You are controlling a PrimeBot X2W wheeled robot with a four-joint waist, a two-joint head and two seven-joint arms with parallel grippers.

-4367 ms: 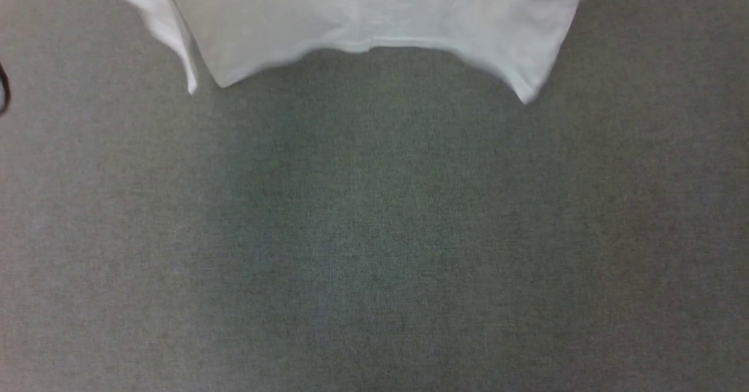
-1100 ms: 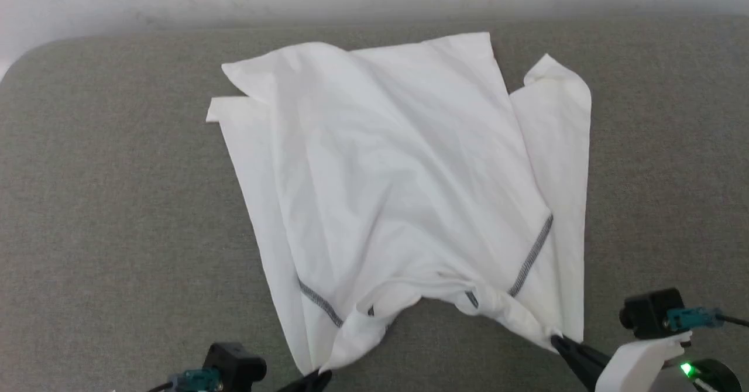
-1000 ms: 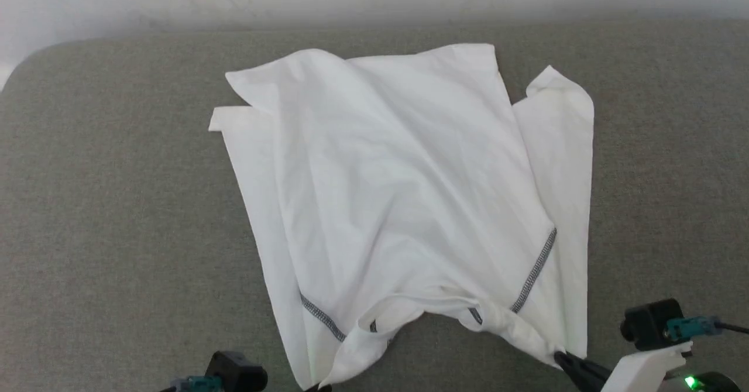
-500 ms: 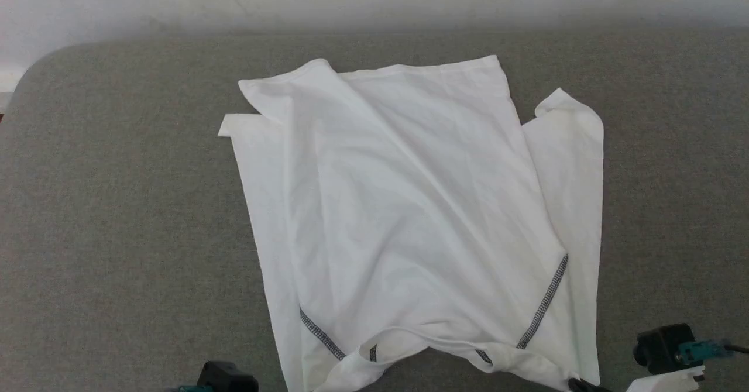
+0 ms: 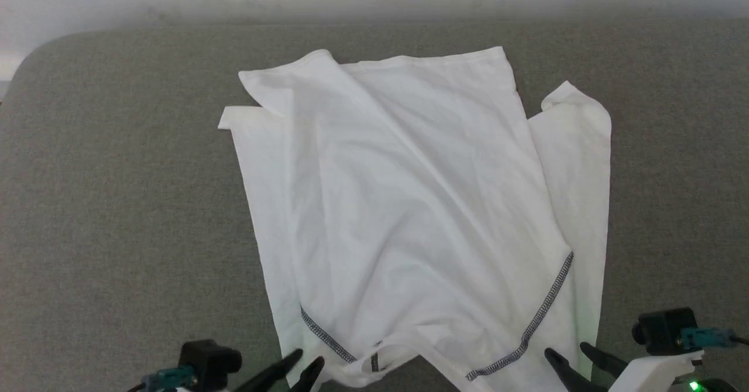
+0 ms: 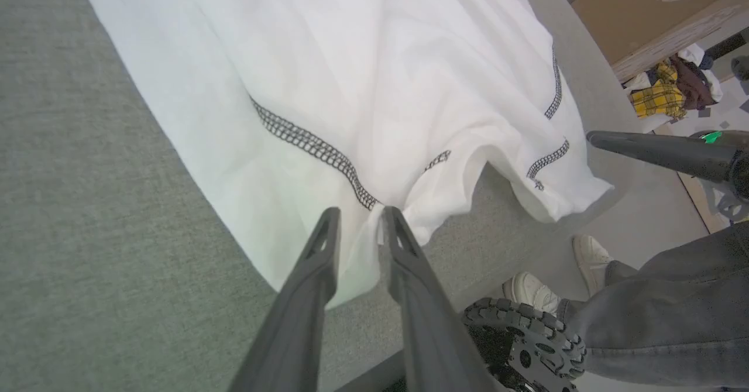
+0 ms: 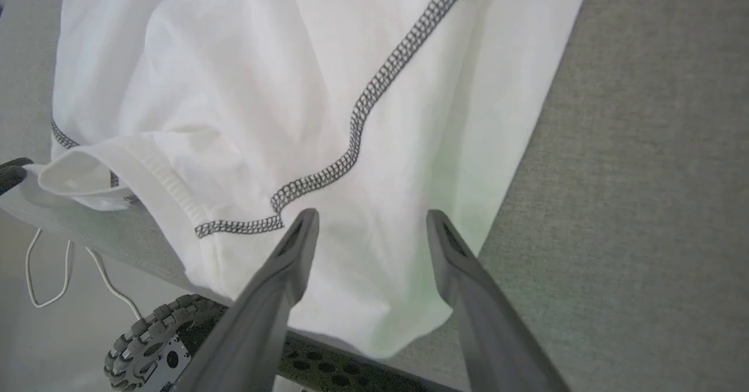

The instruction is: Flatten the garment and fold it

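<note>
Seen from the head, the garment lay wrinkled on the grey table, collar end nearest the robot. In the left wrist view, the left claw stood slightly parted at the garment's near edge, pinching nothing. In the right wrist view, the right claw gaped wide over the other shoulder, empty.

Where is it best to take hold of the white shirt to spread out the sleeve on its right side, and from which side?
Probably at the cuff end of the garment's right-hand sleeve, coming from the right with the right gripper. The sleeve lies folded along the torso, with its free edge facing outward.
</note>
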